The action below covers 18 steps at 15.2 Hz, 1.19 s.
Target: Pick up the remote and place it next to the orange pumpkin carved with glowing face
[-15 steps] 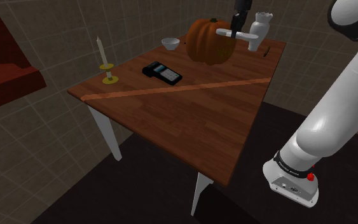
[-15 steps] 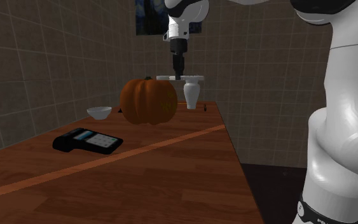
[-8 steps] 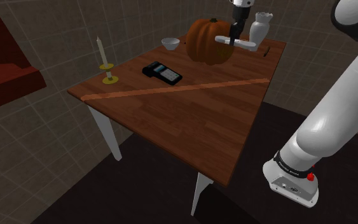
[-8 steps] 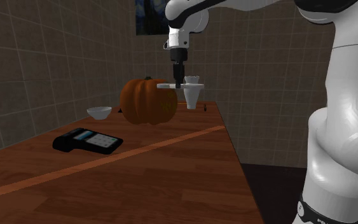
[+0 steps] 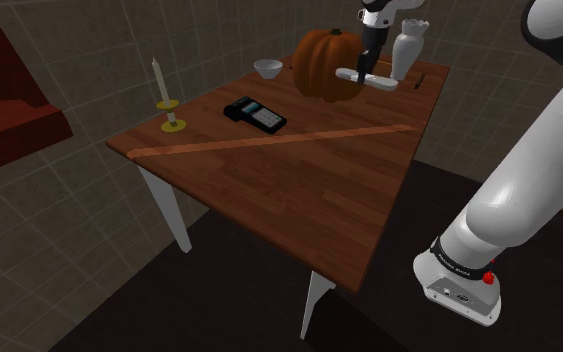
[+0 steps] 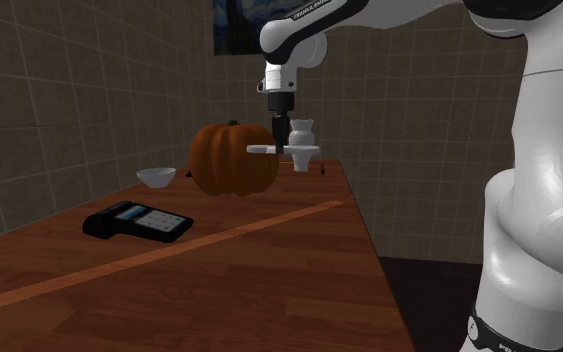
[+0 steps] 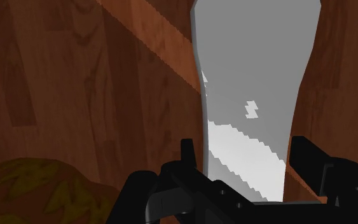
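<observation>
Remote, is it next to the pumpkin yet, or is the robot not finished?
Done: the grey-white remote is picked up, with the claw shut on it. In hand: it hangs well above the wooden table, close beside the orange pumpkin. Left: lower it onto the table by the pumpkin, open the claw and pull away.

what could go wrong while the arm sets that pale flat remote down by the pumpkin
1. The pale flat remote hangs level, one end close to the orange pumpkin; lowering could scrape it.
2. It is above the brown wooden table; releasing now might let it bounce or slide.
</observation>
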Each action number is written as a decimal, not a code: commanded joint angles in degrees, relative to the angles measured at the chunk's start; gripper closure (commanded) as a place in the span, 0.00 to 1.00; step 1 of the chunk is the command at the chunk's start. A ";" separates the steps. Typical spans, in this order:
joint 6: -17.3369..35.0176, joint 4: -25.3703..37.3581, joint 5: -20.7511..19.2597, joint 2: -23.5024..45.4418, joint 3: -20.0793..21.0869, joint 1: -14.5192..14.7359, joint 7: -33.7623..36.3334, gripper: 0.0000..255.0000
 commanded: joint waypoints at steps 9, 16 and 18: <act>7.56 -6.62 0.31 0.95 -0.12 -0.12 -0.15 1.00; 12.77 -10.53 0.81 2.32 -0.18 -0.21 -0.44 1.00; 14.25 -11.53 1.00 2.83 -0.20 -0.25 -0.55 1.00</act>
